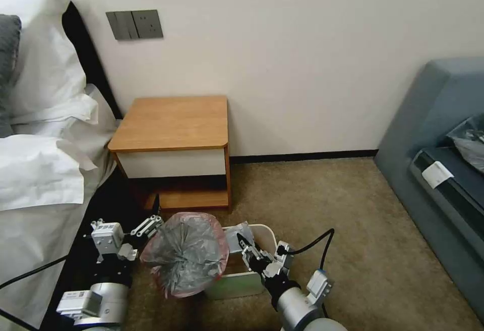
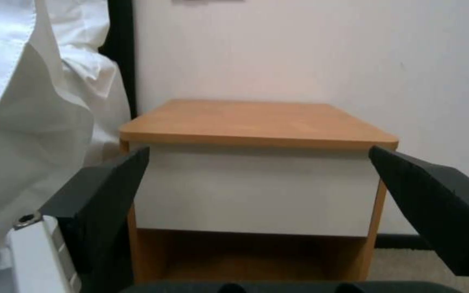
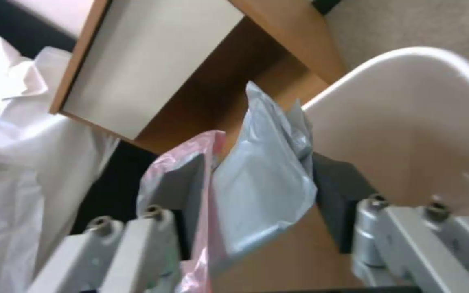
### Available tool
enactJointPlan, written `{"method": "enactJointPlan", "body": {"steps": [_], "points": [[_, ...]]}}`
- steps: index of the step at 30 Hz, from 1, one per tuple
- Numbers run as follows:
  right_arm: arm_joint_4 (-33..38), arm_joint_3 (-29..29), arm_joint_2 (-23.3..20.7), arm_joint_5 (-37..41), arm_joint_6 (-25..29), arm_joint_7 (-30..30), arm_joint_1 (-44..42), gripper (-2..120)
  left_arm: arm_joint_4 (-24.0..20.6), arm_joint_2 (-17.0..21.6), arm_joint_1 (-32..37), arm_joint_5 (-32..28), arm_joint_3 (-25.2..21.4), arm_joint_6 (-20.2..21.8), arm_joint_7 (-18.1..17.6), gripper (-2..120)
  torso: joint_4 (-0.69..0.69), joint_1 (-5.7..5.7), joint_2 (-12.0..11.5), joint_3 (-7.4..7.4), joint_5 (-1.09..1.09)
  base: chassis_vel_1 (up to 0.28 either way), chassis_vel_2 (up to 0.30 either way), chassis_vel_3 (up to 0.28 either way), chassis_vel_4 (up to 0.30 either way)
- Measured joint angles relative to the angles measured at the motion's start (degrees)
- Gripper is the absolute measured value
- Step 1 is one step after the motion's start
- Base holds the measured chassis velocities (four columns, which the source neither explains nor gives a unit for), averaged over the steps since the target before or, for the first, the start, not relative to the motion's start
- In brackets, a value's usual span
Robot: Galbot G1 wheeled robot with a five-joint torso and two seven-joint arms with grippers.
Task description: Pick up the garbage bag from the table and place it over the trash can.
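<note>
Where the carpet (image 1: 327, 205) runs up to the cream wall, a bed (image 1: 45, 169) with white linen fills the robot's left side and a blue-grey sofa (image 1: 428, 134) the right. Between them, against the wall, stands the table (image 1: 171, 121), its orange-brown top bare above a white drawer front and a low wooden shelf. Just in front of the table, on the floor, sits the trash can (image 1: 264, 231), cream-white, with its far rounded rim showing and its near wall pale green low down. The garbage bag (image 1: 185, 256) balloons over the bin's left half as a crinkled grey bulge with a pink rim around it, spilling past the can's left edge; a paler fold of the plastic reaches across to the right, over the bin's opening.

The right gripper (image 1: 248, 248) hovers at the can's near-right side, and in the right wrist view its jaws stand a little apart with that pale fold and the pink edge lying between them; the two pads (image 3: 183, 191) flank the plastic, but whether they actually pinch it cannot be told. The left gripper (image 1: 150, 223) sits beside the bag's left flank, near the bed's dark base, touching or nearly touching the plastic. In the left wrist view its black fingers (image 2: 101, 203) are spread wide with nothing between them, framing the table's drawer front.
</note>
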Motion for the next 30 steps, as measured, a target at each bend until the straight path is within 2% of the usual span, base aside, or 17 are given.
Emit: {"method": "enactJointPlan", "body": {"steps": [1, 3, 6, 8, 10, 12, 17, 30], "points": [[0.00, 0.00, 0.00, 0.00, 0.00, 0.00, 0.00, 50, 0.00, 0.00, 0.00, 0.00, 0.00, 0.00, 0.00, 100, 0.00, 0.00, 0.00, 0.00, 0.00, 0.000, 0.000, 0.000, 0.000], [1.71, 0.15, -0.49, 0.62, -0.62, 2.39, -0.07, 61, 0.06, -0.04, -0.05, -0.08, -0.01, -0.19, 0.00, 100, 0.00, 0.00, 0.00, 0.00, 0.00, 0.000, 0.000, 0.000, 0.000], [2.85, 0.23, -0.84, 1.02, -0.98, 3.45, -0.20, 68, 0.07, -0.06, -0.04, -0.08, -0.01, -0.28, 0.00, 100, 0.00, 0.00, 0.00, 0.00, 0.00, 0.000, 0.000, 0.000, 0.000], [5.55, 0.40, -1.75, 2.51, -2.06, 5.32, -0.81, 81, 0.22, -0.17, -0.04, 0.02, 0.06, -0.46, 0.00, 100, 0.00, 0.00, 0.00, 0.00, 0.00, 0.000, 0.000, 0.000, 0.000], [6.17, 0.57, -1.99, 2.92, -2.36, 5.70, -1.01, 85, 0.28, -0.23, -0.07, 0.06, 0.11, -0.49, 0.00, 100, 0.00, 0.00, 0.00, 0.00, 0.00, 0.000, 0.000, 0.000, 0.000], [7.12, 1.14, -2.46, 3.21, -2.61, 6.00, -1.40, 96, 0.39, -0.26, -0.31, 0.16, 0.24, -0.51, 0.00, 100, 0.00, 0.00, 0.00, 0.00, 0.00, 0.000, 0.000, 0.000, 0.000], [8.22, 2.33, -2.78, 3.51, -2.64, 6.03, -1.47, 100, 0.89, -0.26, -0.71, 1.04, 0.52, -0.50, 0.01, 100, 0.00, 0.00, 0.00, 0.00, 0.00, 0.000, 0.000, 0.000, 0.000], [8.46, 6.00, -2.64, 4.76, -2.66, 5.93, 0.65, 100, -0.08, -0.17, 1.10, 4.29, 2.27, 0.71, -0.62, 100, 0.00, 0.00, 0.00, 0.00, 0.00, 0.000, 0.000, 0.000, 0.000]]}}
